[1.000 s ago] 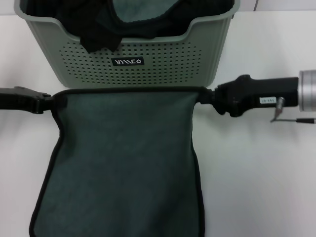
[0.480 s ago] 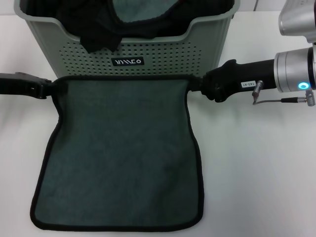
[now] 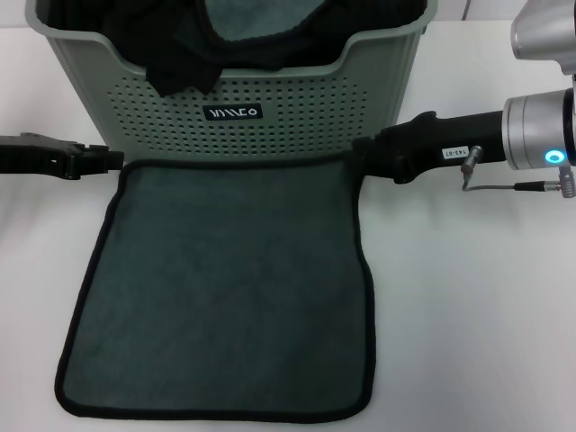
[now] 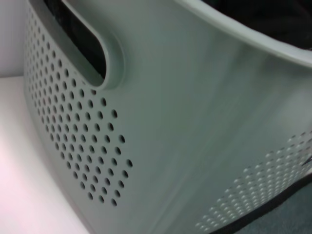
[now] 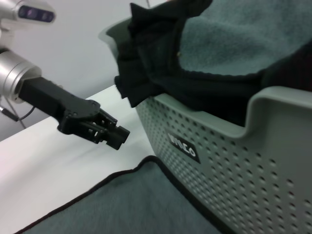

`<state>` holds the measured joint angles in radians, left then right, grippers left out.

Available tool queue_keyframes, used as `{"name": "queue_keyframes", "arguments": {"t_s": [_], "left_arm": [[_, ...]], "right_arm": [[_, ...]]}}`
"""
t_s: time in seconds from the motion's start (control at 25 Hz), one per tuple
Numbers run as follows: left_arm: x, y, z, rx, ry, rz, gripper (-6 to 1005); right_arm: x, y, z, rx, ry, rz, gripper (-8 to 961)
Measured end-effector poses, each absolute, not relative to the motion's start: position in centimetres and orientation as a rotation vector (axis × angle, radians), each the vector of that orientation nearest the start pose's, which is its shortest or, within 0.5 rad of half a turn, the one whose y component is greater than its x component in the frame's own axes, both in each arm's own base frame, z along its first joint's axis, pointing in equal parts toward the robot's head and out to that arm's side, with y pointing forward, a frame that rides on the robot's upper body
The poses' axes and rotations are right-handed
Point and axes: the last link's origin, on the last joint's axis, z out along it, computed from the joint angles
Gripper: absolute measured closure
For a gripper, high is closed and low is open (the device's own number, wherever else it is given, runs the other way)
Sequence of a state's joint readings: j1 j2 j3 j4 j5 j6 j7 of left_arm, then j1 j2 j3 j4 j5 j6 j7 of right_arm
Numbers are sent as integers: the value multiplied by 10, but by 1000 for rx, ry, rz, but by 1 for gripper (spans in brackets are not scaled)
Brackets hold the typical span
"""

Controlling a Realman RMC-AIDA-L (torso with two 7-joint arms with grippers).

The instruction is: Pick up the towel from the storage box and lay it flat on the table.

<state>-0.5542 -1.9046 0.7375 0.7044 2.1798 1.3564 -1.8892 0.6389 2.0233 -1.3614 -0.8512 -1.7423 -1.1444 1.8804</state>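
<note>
The towel [image 3: 225,279] lies spread flat on the white table [image 3: 468,315] in front of the storage box [image 3: 297,108], dark grey-green side up, with its black edging showing all round. Its far edge runs along the foot of the box. My left gripper [image 3: 115,160] is at the towel's far left corner. In the right wrist view this gripper [image 5: 122,130] is open and empty, a little apart from the towel [image 5: 131,204]. My right gripper [image 3: 360,155] is at the towel's far right corner, right at its edge. A strip of the towel [image 4: 287,219] shows in the left wrist view.
The storage box [image 5: 253,161] holds a plain black cloth [image 3: 171,54] draped over its dipped front rim and another grey-green black-edged cloth [image 3: 252,18]. The box wall [image 4: 170,122] stands close before the left wrist. Bare table lies to the right of the towel.
The towel's far edge is no longer stretched between the grippers and now lies on the table by the box. Both grippers moved inward. The left gripper has let go of its corner.
</note>
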Motion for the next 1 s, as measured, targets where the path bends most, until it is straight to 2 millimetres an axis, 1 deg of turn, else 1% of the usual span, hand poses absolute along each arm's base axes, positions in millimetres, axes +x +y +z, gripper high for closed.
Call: {"name": "queue_keyframes", "arguments": {"t_s": [0.08,0.28,0.36,0.44,0.52,0.56,0.6,0.64,0.72,0.8,0.84,1.0], "left_arm": [[-314,370,72,-2432,-1131,-281,798],[-314,370,79,-2423,-1113,-313,692],[-310,366,85,-2450,-1071,-370,649],[-301,356,88,-2527,-961,-481,571],[-287,339,89,-2637,-744,-628,492],[-287,339,89,-2637,-744,-628,453],[-278,320,87,-2710,-487,-758,414],[-272,303,80,-2745,-275,-853,401],[-267,287,74,-2761,-91,-942,374],[-264,275,68,-2782,0,-1009,347],[-263,270,65,-2799,8,-1031,347],[-262,266,59,-2887,-88,-1054,347]], "right_arm": [[171,387,-34,-2769,713,466,824],[177,382,-31,-2764,743,487,609],[181,373,-30,-2783,757,515,503],[183,360,-27,-2839,705,581,398],[185,341,-23,-2909,573,683,352],[188,329,-21,-2939,460,749,329],[190,320,-20,-2947,380,807,306],[192,310,-18,-2941,303,880,284],[193,297,-18,-2918,216,1007,238],[190,288,-21,-2921,172,1090,192],[188,286,-23,-2930,161,1105,169],[181,276,-34,-2983,91,1131,146]]}}
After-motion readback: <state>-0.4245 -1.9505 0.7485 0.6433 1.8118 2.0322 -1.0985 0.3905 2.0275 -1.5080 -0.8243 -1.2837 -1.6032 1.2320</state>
